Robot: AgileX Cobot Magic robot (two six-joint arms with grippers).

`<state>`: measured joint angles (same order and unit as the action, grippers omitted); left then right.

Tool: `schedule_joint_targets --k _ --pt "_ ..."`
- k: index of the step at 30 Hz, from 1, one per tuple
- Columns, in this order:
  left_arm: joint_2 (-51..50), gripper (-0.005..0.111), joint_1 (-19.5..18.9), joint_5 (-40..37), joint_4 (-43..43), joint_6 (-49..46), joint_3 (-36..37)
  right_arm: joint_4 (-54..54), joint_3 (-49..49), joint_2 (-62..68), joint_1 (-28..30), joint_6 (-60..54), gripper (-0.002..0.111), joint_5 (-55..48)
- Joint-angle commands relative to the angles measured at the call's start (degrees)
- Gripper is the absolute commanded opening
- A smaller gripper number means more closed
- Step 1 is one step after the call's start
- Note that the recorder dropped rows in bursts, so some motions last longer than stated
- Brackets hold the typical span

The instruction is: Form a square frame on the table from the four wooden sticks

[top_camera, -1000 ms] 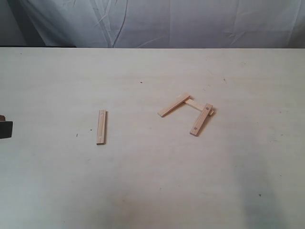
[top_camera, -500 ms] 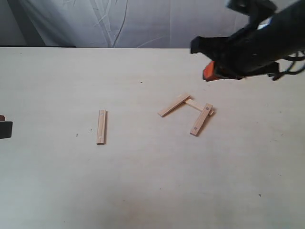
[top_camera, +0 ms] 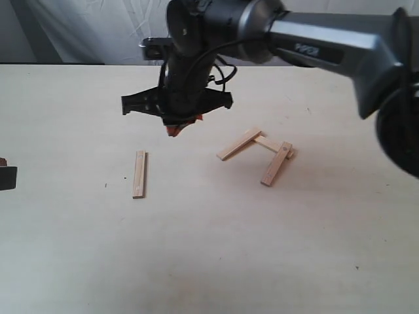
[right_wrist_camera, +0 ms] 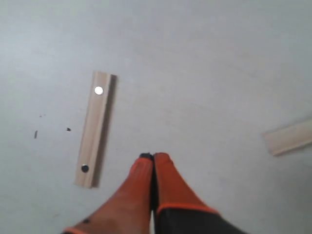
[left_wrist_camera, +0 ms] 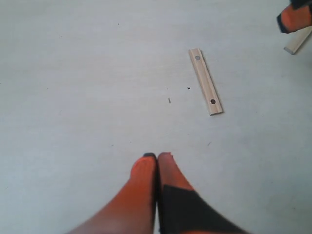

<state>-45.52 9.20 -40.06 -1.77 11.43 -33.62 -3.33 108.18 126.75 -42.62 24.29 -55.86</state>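
One of the four wooden sticks [top_camera: 139, 174] lies alone left of centre on the table [top_camera: 196, 248]; its two round spots show in the left wrist view [left_wrist_camera: 205, 81] and right wrist view [right_wrist_camera: 94, 129]. Three more sticks form an open U at centre right: a left one [top_camera: 239, 144], a far one [top_camera: 266, 142] and a right one [top_camera: 276, 164]. My right gripper [top_camera: 175, 128] hangs above the table, up and right of the lone stick, shut and empty [right_wrist_camera: 153, 156]. My left gripper [left_wrist_camera: 157, 156] is shut and empty, well short of that stick.
The right arm [top_camera: 314, 39] stretches from the right edge across the far side of the table. A dark part of the left arm [top_camera: 6, 175] shows at the left edge. White cloth [top_camera: 196, 26] hangs behind the table.
The right arm came into view from the upper right and swept left across the table; its gripper now hovers near the lone stick. The sticks have not moved.
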Motion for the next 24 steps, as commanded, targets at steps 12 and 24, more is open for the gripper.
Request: schedule_joint_targets --k 12,24 --pt "0.47 0.000 -0.29 0.21 -0.23 0.03 0.39 3.33 15.65 13.07 -6.05 9.31 0.035 -6.82" --pt "0.47 0.000 -0.29 0.21 -0.23 0.03 0.39 9.44 15.65 13.53 -9.27 15.23 0.035 -2.93"
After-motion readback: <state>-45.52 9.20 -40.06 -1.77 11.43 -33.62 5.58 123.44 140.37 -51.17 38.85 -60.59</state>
